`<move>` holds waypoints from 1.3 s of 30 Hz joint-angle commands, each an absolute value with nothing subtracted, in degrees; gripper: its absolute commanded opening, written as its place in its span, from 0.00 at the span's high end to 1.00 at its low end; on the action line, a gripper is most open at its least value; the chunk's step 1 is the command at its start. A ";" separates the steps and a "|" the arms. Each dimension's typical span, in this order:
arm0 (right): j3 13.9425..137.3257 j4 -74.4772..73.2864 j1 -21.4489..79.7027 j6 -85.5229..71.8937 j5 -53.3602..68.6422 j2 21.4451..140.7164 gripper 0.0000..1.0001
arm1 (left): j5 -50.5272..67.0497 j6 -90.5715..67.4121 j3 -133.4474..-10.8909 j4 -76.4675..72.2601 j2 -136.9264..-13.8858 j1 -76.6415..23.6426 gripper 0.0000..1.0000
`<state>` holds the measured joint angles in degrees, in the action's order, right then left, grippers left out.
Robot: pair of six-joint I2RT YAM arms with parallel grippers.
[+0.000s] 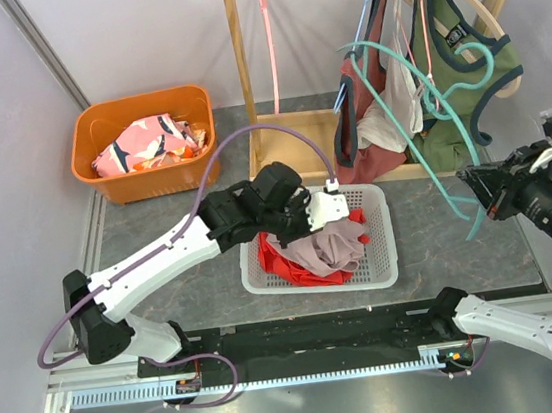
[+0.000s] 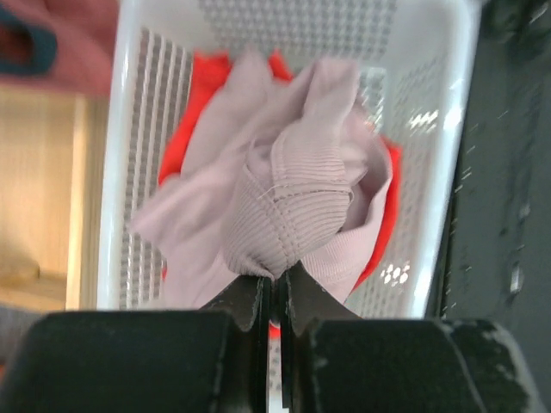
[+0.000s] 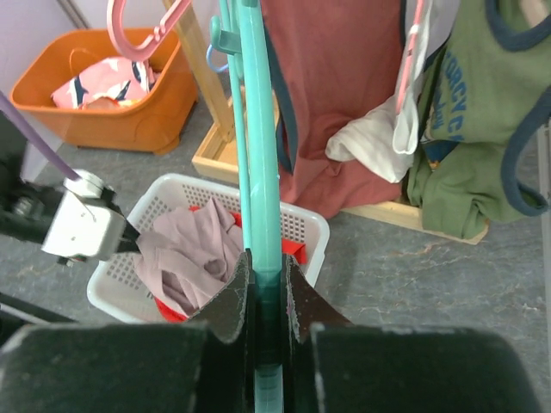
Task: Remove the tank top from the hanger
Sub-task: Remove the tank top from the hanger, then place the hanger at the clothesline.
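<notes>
The mauve ribbed tank top (image 1: 333,245) is bunched up over the white basket (image 1: 381,279), on top of a red garment (image 1: 283,264). My left gripper (image 1: 310,224) is shut on a fold of it; the left wrist view shows the tank top (image 2: 284,198) pinched at the tips of the left gripper (image 2: 277,280). The teal hanger (image 3: 258,172) is apart from it, with no cloth on the part I see. My right gripper (image 3: 265,267) is shut on its bar. From above, the right gripper (image 1: 478,192) holds the hanger (image 1: 473,226) right of the basket.
A wooden clothes rack (image 1: 241,70) stands at the back with a green tank top (image 1: 460,63), a maroon garment (image 1: 369,145) and a pink hanger (image 1: 269,46). An orange bin (image 1: 141,173) of patterned cloth sits at the back left.
</notes>
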<state>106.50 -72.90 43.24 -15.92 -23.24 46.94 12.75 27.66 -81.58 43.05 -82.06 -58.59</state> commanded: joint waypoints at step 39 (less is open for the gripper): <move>119.43 -83.32 43.07 -27.77 -35.69 59.41 1.00 | 0.62 29.00 -94.82 47.89 -74.89 -57.92 0.01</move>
